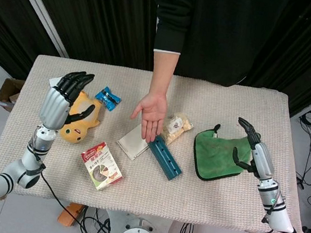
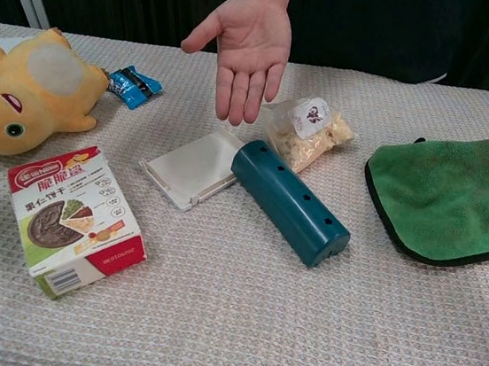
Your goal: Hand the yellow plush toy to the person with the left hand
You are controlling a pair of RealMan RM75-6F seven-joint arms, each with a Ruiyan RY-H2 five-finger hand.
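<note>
Beige woven tablecloth (image 1: 218,204) (dark curtain (image 1: 100,13) behind)

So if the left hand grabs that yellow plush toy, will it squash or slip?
The yellow plush toy looks soft and stuffed, so it will probably squash under the fingers and be light for its size. Its fuzzy fabric should grip rather than slip. Lying on its back, it seems unlikely to roll.

The table holds 1 yellow plush toy (image 1: 80,123), 1 small blue foil snack packet (image 1: 108,97), 1 red-and-green cardboard snack box (image 1: 102,165), 1 flat white plastic case (image 1: 133,143), 1 long teal plastic box (image 1: 165,158), 1 clear bag of pale snacks (image 1: 177,126) and 1 green cloth with black trim (image 1: 219,154). 1 person's open palm (image 1: 152,112) is extended.
</note>
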